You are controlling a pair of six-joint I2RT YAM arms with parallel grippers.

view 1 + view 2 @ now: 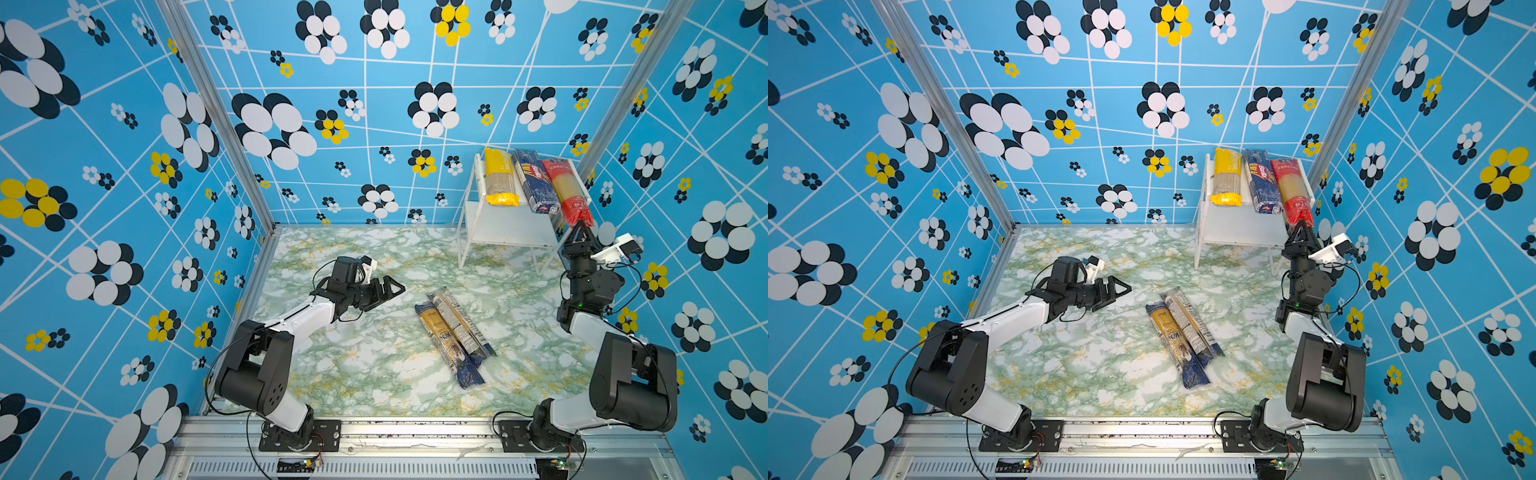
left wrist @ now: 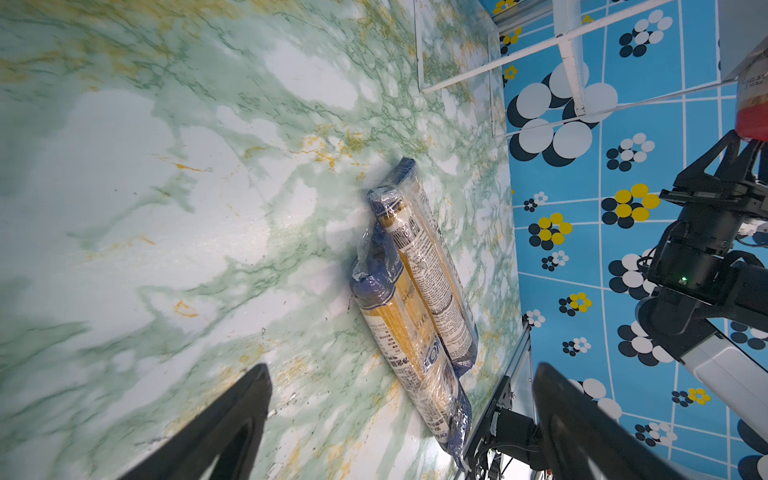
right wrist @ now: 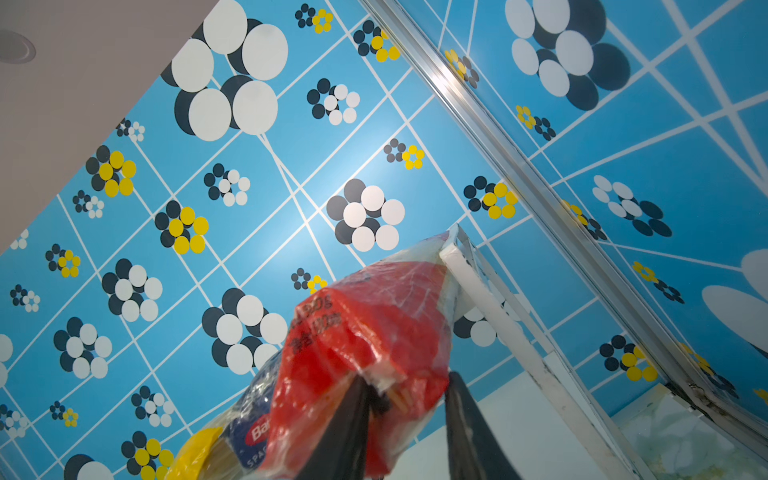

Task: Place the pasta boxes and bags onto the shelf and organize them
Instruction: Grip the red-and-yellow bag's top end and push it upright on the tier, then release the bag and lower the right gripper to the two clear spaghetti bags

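Observation:
The white shelf (image 1: 507,226) stands at the back right. On its upper board lie a yellow pack (image 1: 500,176), a dark blue Barilla pack (image 1: 534,180) and a red pack (image 1: 567,189), side by side. My right gripper (image 1: 580,226) is shut on the red pack's (image 3: 374,324) near end, which overhangs the shelf's edge. Two slim clear packs with dark-blue ends (image 1: 446,345) (image 1: 461,324) lie together mid-table, partly overlapping. My left gripper (image 1: 395,289) hovers open and empty to their left; in its wrist view the packs (image 2: 399,328) (image 2: 432,274) lie ahead of its fingers.
Patterned blue walls close in the marble table (image 1: 353,374) on three sides. An aluminium rail (image 1: 415,432) with both arm bases runs along the front. The shelf's thin legs (image 2: 569,45) stand on the table near the right wall.

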